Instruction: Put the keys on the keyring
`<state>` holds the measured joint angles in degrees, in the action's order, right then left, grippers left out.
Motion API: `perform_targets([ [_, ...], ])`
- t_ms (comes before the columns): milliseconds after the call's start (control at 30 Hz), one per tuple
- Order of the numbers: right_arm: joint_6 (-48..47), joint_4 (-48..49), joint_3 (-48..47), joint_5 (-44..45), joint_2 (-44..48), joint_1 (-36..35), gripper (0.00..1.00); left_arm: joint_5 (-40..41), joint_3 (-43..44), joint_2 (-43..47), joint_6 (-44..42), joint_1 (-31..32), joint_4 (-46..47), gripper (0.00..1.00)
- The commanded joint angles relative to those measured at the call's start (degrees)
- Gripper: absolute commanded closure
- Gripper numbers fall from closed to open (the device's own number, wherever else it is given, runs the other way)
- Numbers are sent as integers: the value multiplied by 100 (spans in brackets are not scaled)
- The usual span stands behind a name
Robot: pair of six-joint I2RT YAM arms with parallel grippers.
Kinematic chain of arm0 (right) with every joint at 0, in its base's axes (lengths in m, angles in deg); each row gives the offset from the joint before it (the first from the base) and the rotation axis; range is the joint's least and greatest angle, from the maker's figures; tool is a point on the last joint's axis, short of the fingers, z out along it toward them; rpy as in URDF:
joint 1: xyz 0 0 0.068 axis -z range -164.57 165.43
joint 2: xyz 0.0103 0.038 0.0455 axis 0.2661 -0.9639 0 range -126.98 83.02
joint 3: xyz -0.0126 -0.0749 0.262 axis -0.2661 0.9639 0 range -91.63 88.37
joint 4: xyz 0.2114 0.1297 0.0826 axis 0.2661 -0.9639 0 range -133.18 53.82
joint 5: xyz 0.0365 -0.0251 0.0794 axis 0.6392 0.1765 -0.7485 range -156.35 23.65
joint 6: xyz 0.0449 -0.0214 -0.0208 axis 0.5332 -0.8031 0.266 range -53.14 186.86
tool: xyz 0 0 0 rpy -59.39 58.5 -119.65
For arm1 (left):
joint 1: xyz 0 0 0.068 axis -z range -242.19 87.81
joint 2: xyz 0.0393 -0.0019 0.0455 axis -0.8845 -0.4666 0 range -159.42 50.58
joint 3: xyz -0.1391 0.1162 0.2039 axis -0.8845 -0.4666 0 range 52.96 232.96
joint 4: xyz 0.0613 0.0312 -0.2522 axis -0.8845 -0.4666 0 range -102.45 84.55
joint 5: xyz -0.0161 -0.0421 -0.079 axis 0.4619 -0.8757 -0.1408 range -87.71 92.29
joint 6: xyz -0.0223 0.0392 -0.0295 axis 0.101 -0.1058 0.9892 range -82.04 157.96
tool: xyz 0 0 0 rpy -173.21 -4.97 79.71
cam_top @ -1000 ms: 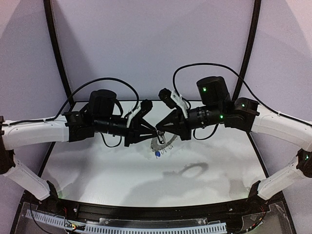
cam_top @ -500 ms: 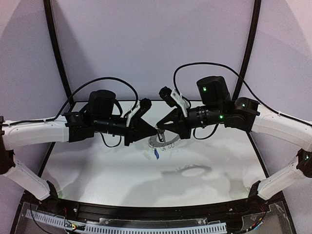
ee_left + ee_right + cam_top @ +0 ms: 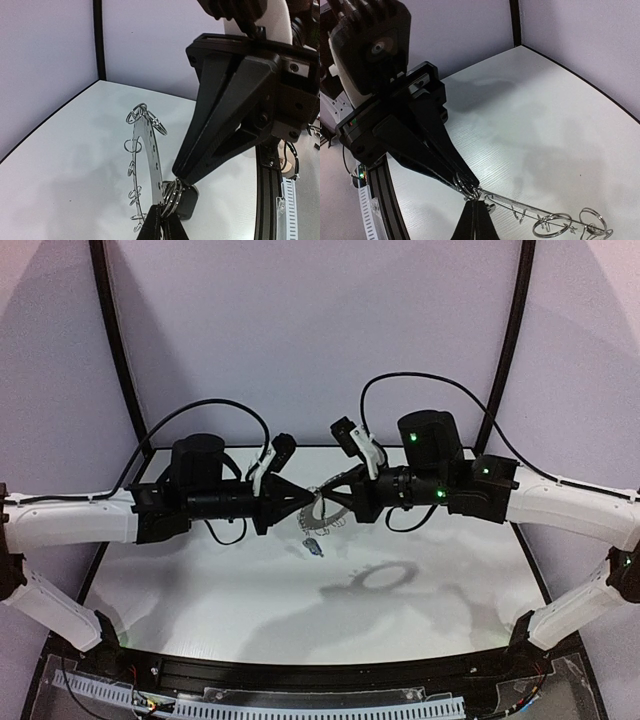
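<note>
Table (image 3: 200,590): flat white top with a faint grain, dark rim, and a curved pale backdrop behind it.

Arms: left arm (image 3: 70,520) and right arm (image 3: 570,505) have white shells and black wrists and reach in from opposite sides.

Claws: left gripper (image 3: 298,498) and right gripper (image 3: 328,502) are black wedge-shaped fingers that meet tip to tip over mid-table. Both are clenched, each pinching the keyring at the same stretch of its rim.

Keyring (image 3: 150,150): a thin flat grey metal disc, held clear of the table between the two tips. Both wrist views show it almost edge-on, so its central hole is hard to make out. Its ring-shaped shadow (image 3: 380,578) lies on the table to the right. Thin bright wire loops (image 3: 134,146) stand out along the rim, several bunched at the pinch point.

Small black block (image 3: 187,204): it sits just below the right fingertips, partly hidden; whether it is a key head cannot be told.

Blue-headed key (image 3: 314,546): it hangs from the keyring below the claws, too small for detail.
</note>
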<state>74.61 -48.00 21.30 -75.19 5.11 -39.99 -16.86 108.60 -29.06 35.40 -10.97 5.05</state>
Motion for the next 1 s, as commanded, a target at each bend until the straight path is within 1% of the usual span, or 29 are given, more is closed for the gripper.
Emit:
perform_targets([
  [0,453,407,238,593,-217,52,100,32,-93,324,204,-11,492,99],
  [133,613,494,255,665,-337,57,100,33,-158,368,227,-7,592,99],
  [167,592,514,248,672,-350,57,100,70,-180,387,359,-11,668,99],
  [233,395,536,179,602,-316,57,100,41,-259,403,333,-7,730,99],
  [267,170,472,87,581,-288,57,100,-36,-287,391,302,-7,680,96],
  [300,111,406,9,567,-283,57,100,-66,-293,389,209,-7,637,88],
  [333,-181,213,-173,518,-290,57,100,-133,-298,381,91,-7,527,75],
  [367,-395,36,-340,477,-312,57,100,-163,-299,380,47,-7,468,70],
  [400,-600,-109,-478,394,-341,57,100,-221,-299,386,-2,-7,371,57],
  [467,-736,-273,-640,218,-361,58,100,-315,-290,387,-65,-7,270,52],
  [500,-1007,-380,-723,49,-373,57,100,-387,-242,376,-103,-7,152,50],
  [633,-1241,-573,-855,-111,-357,57,100,-481,-57,285,-197,-11,-261,48],
  [700,-1358,-755,-964,-246,-375,62,100,-500,85,210,-268,-7,-447,50],
  [800,-1407,-844,-1007,-472,-383,57,100,-399,174,153,-293,-7,-490,54],
  [967,-1368,-857,-1018,-600,-383,53,100,-255,281,88,-249,-7,-420,55],
])
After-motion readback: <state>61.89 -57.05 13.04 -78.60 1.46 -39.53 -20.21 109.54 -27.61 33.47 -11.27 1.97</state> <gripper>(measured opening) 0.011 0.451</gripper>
